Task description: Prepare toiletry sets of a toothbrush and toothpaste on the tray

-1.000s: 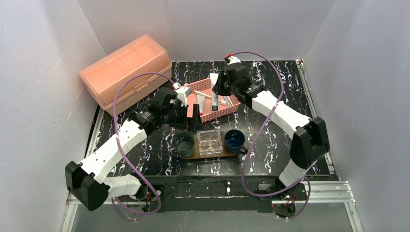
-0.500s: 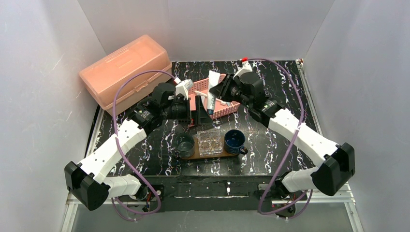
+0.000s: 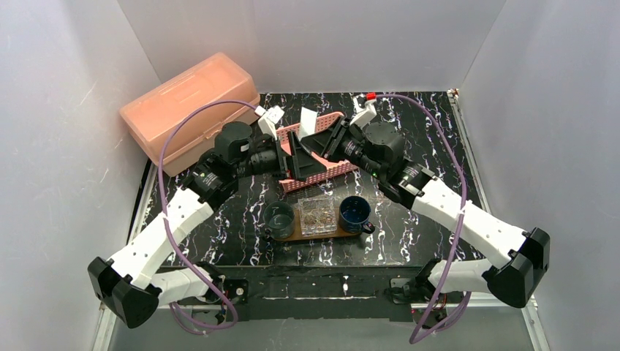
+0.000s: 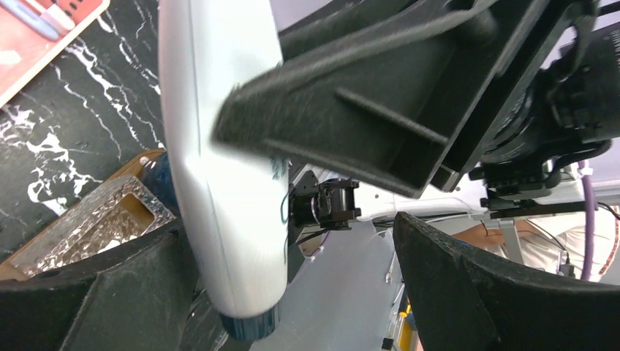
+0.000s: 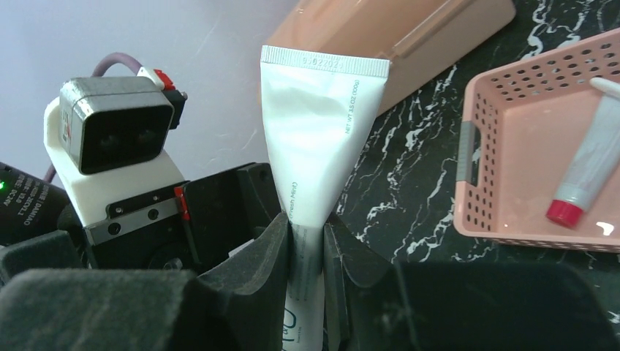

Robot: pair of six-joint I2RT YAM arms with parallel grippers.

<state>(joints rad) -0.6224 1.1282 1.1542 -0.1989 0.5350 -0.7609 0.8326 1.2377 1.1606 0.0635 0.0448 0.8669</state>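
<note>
1. The right pincer (image 5: 307,238) was clenched on the soft white plastic toothpaste tube (image 5: 319,131). Its pads pinched the tube's middle, with the flat crimped end standing above them.
2. The left pincer (image 4: 292,248) stood released, jaws wide apart. The tube hung between them, beside one finger, not yet gripped.
3. The tube looked light, squashy and slick, so a hold near the stiffer cap end should suit.
4. The flat brown wooden oval tray (image 3: 289,236) lay below both pincers, towards the arm bases.

Smooth, faintly glossy white plastic squeeze tube (image 5: 322,124)
The right gripper (image 5: 308,232) has matt, grainy black fingers; beside it, a matt pink plastic lattice basket (image 5: 512,146).
</note>
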